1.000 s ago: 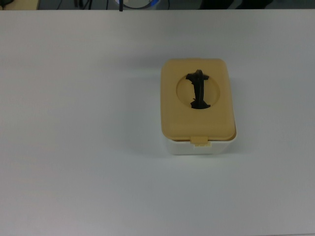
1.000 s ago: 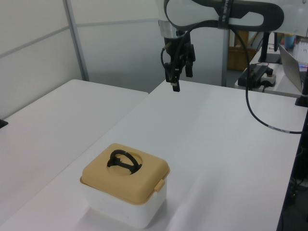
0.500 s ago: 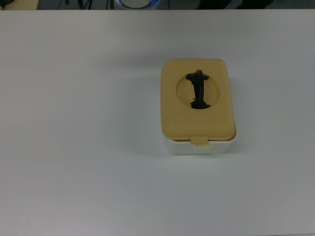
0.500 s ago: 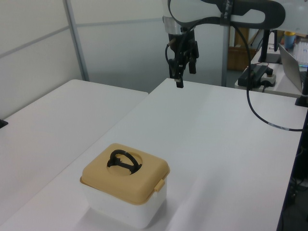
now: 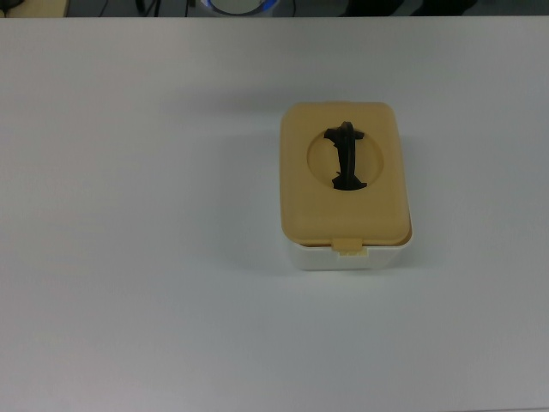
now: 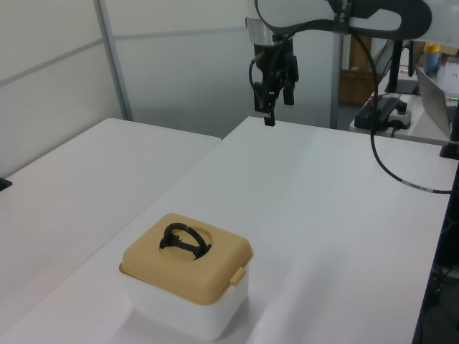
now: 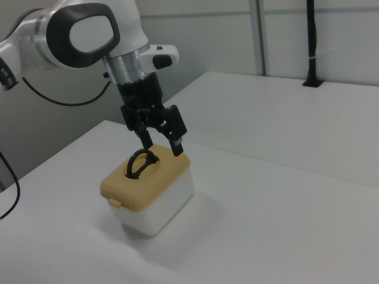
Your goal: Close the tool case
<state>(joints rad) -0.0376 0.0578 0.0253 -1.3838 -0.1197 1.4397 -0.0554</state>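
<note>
The white table (image 6: 337,208) carries the whole scene, and the robot arm (image 7: 83,29) reaches over it from above. The tool case (image 6: 188,287) sits on the table well below and well away from the gripper (image 6: 277,100) in the left view, nearer the camera than the tool and toward the left view's left. Its white base stands flat on the table.

The tan lid (image 5: 343,176) lies down over the base, covering it, with its small front tab (image 5: 347,246) hanging over the base's edge. In the right view the gripper (image 7: 162,148) hangs pointing downward with its two black fingers (image 7: 177,144) spread apart and nothing between them; from this angle it overlaps the case, so the left view is the better guide to the gap between them.

The black handle (image 5: 346,157) stands up from the round recess in the lid, below the tool, untouched by either finger.
</note>
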